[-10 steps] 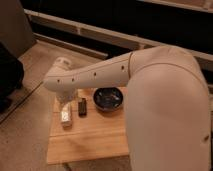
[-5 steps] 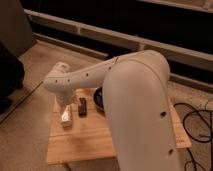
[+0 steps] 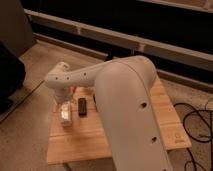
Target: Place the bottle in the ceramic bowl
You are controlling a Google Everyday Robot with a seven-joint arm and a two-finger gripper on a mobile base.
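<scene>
the robot's big white arm (image 3: 127, 115) fills the middle of the scene, reaching back and left over a low wooden table (image 3: 85, 142). its wrist bends down at the table's far left corner. the gripper (image 3: 63, 103) hangs there, jaws spread wide and pointing down at the tabletop. the bottle (image 3: 65, 118) is right under it, a small whitish thing on the wood near the left edge. it is so close beneath the gripper that i cannot tell whether the two are touching or just apart. just to the right of the bottle lies a flat black bar (image 3: 82, 107), apart from it. the ceramic bowl is hidden from where i stand, behind the thick part of the arm. black cables (image 3: 200, 122) trail on the floor to the right of the table.
</scene>
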